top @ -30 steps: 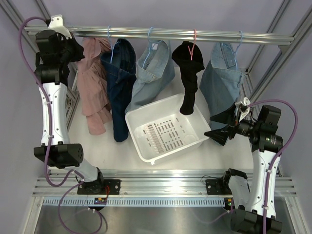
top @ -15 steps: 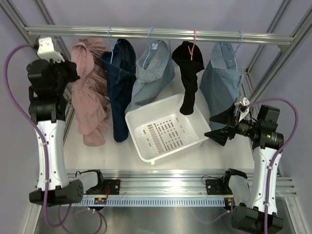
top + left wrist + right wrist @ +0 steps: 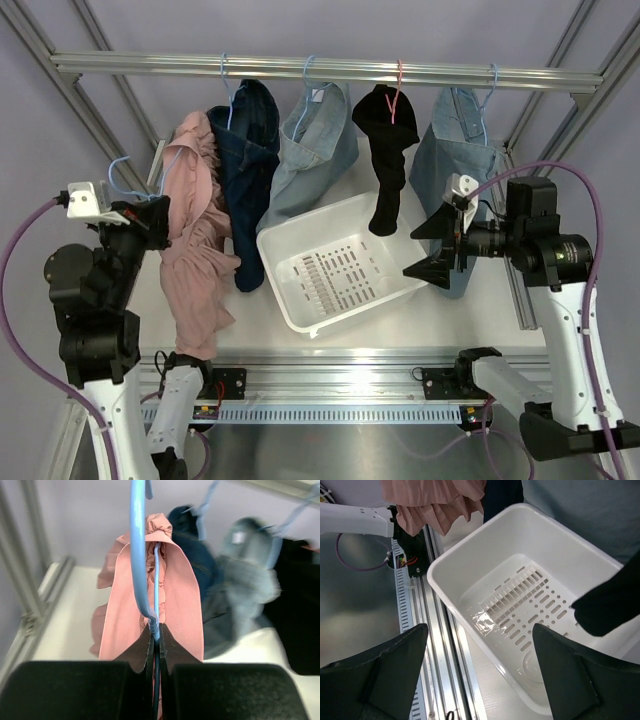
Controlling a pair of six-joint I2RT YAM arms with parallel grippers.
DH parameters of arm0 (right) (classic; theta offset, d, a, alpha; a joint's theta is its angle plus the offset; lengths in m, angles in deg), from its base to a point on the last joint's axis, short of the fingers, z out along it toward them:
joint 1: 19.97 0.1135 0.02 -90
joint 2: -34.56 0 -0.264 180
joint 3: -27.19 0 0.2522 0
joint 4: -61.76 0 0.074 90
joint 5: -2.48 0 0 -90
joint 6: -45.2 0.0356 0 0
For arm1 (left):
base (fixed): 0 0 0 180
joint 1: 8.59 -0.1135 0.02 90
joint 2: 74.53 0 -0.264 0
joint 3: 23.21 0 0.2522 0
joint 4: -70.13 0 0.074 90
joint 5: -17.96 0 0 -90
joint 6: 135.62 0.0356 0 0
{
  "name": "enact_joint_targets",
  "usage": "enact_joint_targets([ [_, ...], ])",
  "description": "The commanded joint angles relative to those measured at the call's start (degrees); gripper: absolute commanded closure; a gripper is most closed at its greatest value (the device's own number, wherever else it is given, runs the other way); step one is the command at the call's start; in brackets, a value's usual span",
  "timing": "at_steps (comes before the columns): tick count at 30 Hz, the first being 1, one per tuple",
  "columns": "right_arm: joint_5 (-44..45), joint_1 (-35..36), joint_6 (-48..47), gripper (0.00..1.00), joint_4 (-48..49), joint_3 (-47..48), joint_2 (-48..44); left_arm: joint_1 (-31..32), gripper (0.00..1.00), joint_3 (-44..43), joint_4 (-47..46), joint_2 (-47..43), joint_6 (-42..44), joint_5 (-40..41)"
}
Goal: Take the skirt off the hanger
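Observation:
The pink skirt hangs on a light blue hanger off the rail, at the near left. My left gripper is shut on the hanger's wire just below the hook. In the left wrist view the jaws pinch the blue hanger, and the skirt drapes beyond it. My right gripper is open and empty by the right end of the white basket. Seen from the right wrist, the right gripper stands wide over the basket's near rim, with the skirt's hem at top.
On the rail hang a dark denim garment, a light denim one, a black one and a pale blue one. The black garment's end dangles over the basket. Frame posts stand left and right.
My left arm has lifted the hanger with the pink skirt off the rail and brought it down toward the near left. My right arm has moved up and left toward the basket.

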Motion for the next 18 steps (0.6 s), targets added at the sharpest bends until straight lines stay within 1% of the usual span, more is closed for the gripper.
enact_joint_targets([
  [1, 14.7, 9.4, 12.7, 0.07, 8.1, 7.6, 1.0, 0.0, 1.00, -1.4, -8.4, -2.7, -8.7, -11.2],
  [3, 21.3, 13.7, 17.8, 0.08, 9.3, 11.0, 4.2, 0.0, 1.00, -2.1, -9.9, -3.4, -11.1, -14.1],
  [4, 23.0, 17.6, 19.0, 0.08, 10.0, 14.6, 6.5, 0.0, 1.00, -2.4, -11.3, -3.6, -13.7, -16.7],
  [6, 26.9, 20.6, 22.5, 0.08, 10.7, 18.0, 8.8, 0.4, 1.00, -3.7, -12.3, -3.5, -15.5, -19.1],
  [7, 27.5, 23.0, 23.3, 0.08, 11.1, 21.7, 11.1, 0.6, 1.00, -3.9, -13.6, -3.5, -17.5, -21.1],
  [9, 30.0, 25.1, 26.5, 0.08, 11.5, 25.5, 13.4, 1.8, 1.00, -3.9, -15.2, -3.5, -19.3, -23.1],
  [11, 32.3, 27.9, 28.9, 0.08, 11.7, 31.5, 17.0, 2.6, 1.00, -3.2, -18.2, -3.3, -22.4, -26.0],
  [13, 33.5, 30.2, 31.2, 0.08, 12.3, 36.3, 20.1, 3.2, 1.00, -0.9, -21.0, -3.2, -26.0, -28.6],
  [15, 33.9, 31.3, 34.4, 0.08, 13.7, 37.8, 22.1, 3.9, 1.00, 0.5, -24.0, -3.0, -27.5, -29.5],
  [16, 35.2, 32.3, 34.9, 0.06, 14.7, 39.1, 24.3, 4.1, 1.00, 1.1, -24.6, -3.0, -28.3, -30.0],
  [18, 40.1, 36.1, 34.9, 0.06, 15.3, 40.1, 26.3, 4.8, 1.00, 2.0, -24.4, -2.7, -28.0, -30.1],
])
